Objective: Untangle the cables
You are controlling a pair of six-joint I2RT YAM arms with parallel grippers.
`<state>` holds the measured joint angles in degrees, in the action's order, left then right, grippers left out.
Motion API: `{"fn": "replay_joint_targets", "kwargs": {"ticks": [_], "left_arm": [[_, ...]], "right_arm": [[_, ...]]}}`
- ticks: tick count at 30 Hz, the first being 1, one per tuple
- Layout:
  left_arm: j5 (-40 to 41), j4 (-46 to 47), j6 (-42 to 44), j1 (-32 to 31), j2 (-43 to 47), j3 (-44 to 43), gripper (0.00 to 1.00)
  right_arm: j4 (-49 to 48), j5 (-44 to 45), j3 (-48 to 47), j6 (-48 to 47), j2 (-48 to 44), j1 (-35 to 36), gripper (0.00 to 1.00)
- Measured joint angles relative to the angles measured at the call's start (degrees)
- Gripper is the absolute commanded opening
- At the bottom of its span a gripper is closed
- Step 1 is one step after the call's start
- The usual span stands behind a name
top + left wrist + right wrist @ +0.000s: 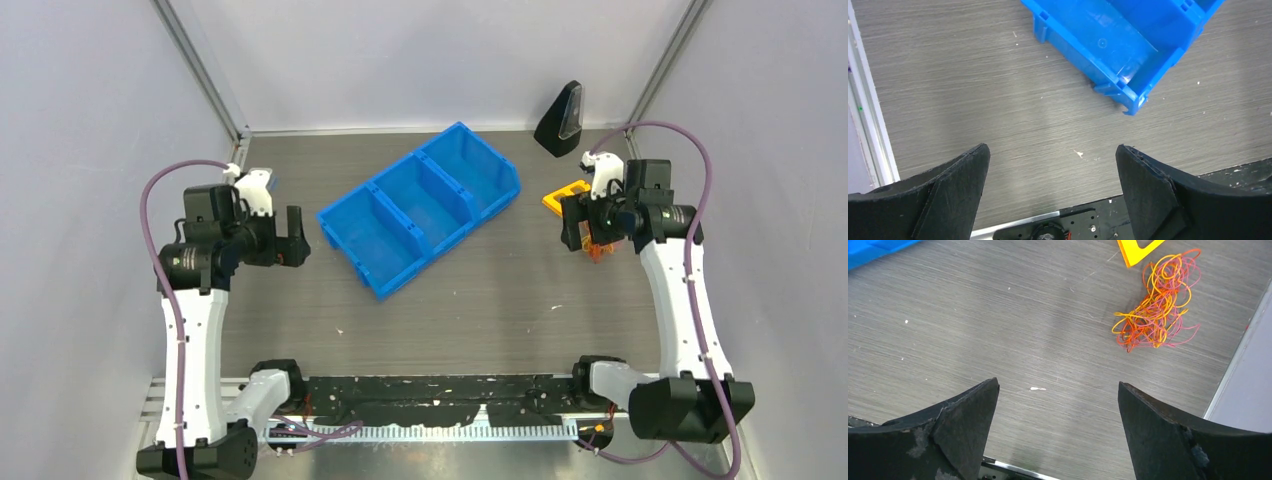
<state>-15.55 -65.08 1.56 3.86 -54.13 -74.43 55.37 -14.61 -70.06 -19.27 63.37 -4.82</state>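
Note:
The cables (1157, 302) are one tangled heap of thin orange-yellow, red and pinkish-purple wires lying on the table at the right, near the side wall. In the top view only a small bit of the cables (599, 251) shows beneath the right wrist. My right gripper (1058, 385) is open and empty, above bare table to the near left of the heap; it also shows in the top view (580, 232). My left gripper (1052, 147) is open and empty at the table's left (285, 240), far from the cables.
A blue three-compartment bin (420, 208) lies diagonally mid-table, its corner in the left wrist view (1128, 40). A flat orange piece (563, 196) lies just beyond the cables (1138, 247). A black wedge-shaped object (562, 120) stands at the back right. Walls enclose the table.

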Motion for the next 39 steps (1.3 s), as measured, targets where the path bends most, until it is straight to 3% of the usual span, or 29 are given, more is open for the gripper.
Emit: {"fn": "replay_joint_targets", "kwargs": {"ticks": [6, 14, 23, 27, 30, 31, 33, 35, 39], "left_arm": [[1.62, -0.20, 2.25, 0.00, -2.14, -1.60, 0.99], [-0.98, -0.02, 6.64, -0.94, -2.82, -4.98, 0.99], [-6.67, 3.65, 6.97, -4.11, -0.50, -2.86, 0.99], [-8.26, 5.51, 6.60, -5.90, 0.63, -1.09, 0.99], [-9.07, 7.39, 6.29, -6.43, 0.96, 1.25, 0.99], [-9.18, 8.02, 6.16, -6.56, 1.07, 2.12, 0.99], [-9.66, 9.31, 5.90, -7.15, 1.25, 4.13, 0.99], [-10.56, 10.62, 5.73, -8.00, 1.40, 5.84, 0.99], [-13.09, 13.57, 5.51, -10.71, 2.25, 7.45, 0.99]], "right_arm": [[2.32, 0.57, -1.44, -2.36, 4.17, -1.57, 0.95], [2.89, 3.17, -8.63, -8.72, 20.83, -13.77, 0.95], [0.39, 5.09, -13.05, -9.66, 39.23, -14.36, 0.99], [-1.95, 4.83, -13.81, -9.27, 44.61, -14.25, 0.84], [-3.80, 4.70, -13.66, -9.01, 46.93, -13.99, 0.54], [-4.31, 4.63, -13.62, -9.09, 47.32, -13.90, 0.35], [-5.20, 4.28, -13.60, -9.14, 47.93, -13.60, 0.11], [-5.57, 3.41, -13.49, -9.53, 48.02, -13.14, 0.06], [-5.16, -2.64, -11.56, -11.17, 45.18, -12.04, 0.06]]}}
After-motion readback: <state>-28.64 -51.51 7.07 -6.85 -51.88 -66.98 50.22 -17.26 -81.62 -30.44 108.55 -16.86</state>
